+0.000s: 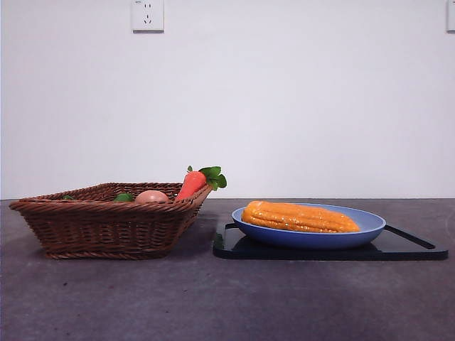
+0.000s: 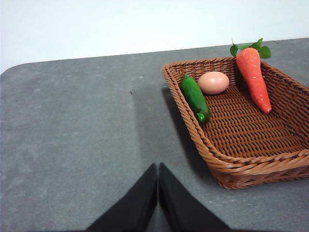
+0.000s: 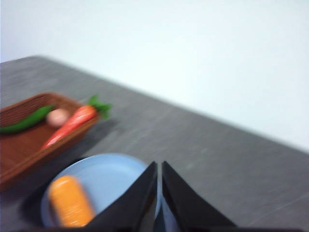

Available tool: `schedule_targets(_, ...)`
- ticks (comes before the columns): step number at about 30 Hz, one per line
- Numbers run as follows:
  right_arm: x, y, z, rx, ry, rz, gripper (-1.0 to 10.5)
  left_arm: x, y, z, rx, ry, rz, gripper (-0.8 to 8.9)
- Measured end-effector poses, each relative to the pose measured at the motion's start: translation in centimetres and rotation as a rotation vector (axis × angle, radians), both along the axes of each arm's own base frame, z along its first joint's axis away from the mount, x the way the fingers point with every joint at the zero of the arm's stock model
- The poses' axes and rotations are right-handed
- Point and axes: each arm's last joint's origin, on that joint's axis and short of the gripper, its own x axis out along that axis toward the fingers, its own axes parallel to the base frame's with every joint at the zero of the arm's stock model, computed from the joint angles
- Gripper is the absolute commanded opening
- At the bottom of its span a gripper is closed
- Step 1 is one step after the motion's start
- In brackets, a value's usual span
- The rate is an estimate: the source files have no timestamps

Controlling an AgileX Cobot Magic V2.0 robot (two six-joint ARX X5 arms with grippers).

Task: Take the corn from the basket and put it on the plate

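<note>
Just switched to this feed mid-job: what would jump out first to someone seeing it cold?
The corn lies lengthwise on the blue plate, which sits on a black tray. Beside it stands the basket, holding a carrot propped on its rim, an egg and a green vegetable. Both grippers, left and right, are shut, empty and clear of everything.

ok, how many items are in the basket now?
3. A green pepper along one wall of the basket, an egg beside it, and a carrot leaning on the far wall. The left wrist view shows the whole floor, so nothing seems hidden.
</note>
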Motion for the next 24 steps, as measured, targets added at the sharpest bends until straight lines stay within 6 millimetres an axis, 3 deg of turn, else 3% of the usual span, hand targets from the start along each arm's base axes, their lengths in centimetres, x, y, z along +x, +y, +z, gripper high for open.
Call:
schedule_targets(4, -1.2, -0.4, -3.0, -0.01, -0.105, -0.116, 0.0, 0.0, 0.0, 0.0, 0.0, 0.0, 0.0, 0.06)
schedule_targets(11, -1.6, -0.6, -8.9, 0.01, -0.101, -0.188, 0.0, 0.0, 0.0, 0.0, 0.0, 0.0, 0.0, 0.06)
schedule_targets(18, -1.6, -0.7, -12.1, 0.051, -0.065, -0.209, 0.0, 0.0, 0.0, 0.0, 0.0, 0.0, 0.0, 0.06)
schedule_targets(24, -1.6, -0.7, -13.7, 0.082, -0.041, -0.211, 0.0, 0.0, 0.0, 0.0, 0.0, 0.0, 0.0, 0.06)
